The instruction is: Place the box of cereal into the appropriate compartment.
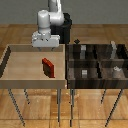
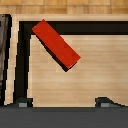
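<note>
The box of cereal (image 1: 48, 67) is a small flat red box standing near the front right corner of the light wooden tray (image 1: 20, 75) on the exterior view's left. My gripper (image 1: 46, 48) hangs above the tray's far side, higher than the box and apart from it. In the wrist view the red box (image 2: 56, 44) stands slantwise on the tray floor, away from my gripper (image 2: 63, 104). Its two fingertips (image 2: 22, 102) stand wide apart, so it is open with nothing between them.
A dark bin with several compartments (image 1: 97, 62) stands on the exterior view's right, right beside the tray. Small grey blocks (image 1: 84, 73) sit in some compartments. Both stand on thin metal legs over a wooden floor. The tray has raised walls (image 2: 20, 60).
</note>
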### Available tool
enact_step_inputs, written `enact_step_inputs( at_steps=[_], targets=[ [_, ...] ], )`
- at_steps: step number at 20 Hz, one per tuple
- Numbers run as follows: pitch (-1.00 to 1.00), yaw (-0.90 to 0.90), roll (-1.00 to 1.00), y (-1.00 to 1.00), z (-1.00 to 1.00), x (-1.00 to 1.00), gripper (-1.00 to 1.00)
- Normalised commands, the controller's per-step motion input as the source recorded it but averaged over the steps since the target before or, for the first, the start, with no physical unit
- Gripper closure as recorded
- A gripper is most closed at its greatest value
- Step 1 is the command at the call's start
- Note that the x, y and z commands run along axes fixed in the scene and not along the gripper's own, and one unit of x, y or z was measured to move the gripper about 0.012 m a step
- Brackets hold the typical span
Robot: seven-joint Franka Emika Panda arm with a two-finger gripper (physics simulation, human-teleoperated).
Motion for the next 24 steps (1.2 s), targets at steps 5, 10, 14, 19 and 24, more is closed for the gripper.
enact_step_inputs(
  at_steps=[5,10,14,19,24],
  targets=[
    [0.00,0.00,0.00,0.00,0.00,0.80,-1.00],
    [0.00,0.00,0.00,0.00,0.00,0.40,-1.00],
    [0.00,0.00,0.00,0.25,0.00,0.00,-1.00],
    [0.00,0.61,0.00,0.00,0.00,0.00,-1.00],
    [0.00,0.50,0.00,-0.40,0.00,0.00,-1.00]
  ],
)
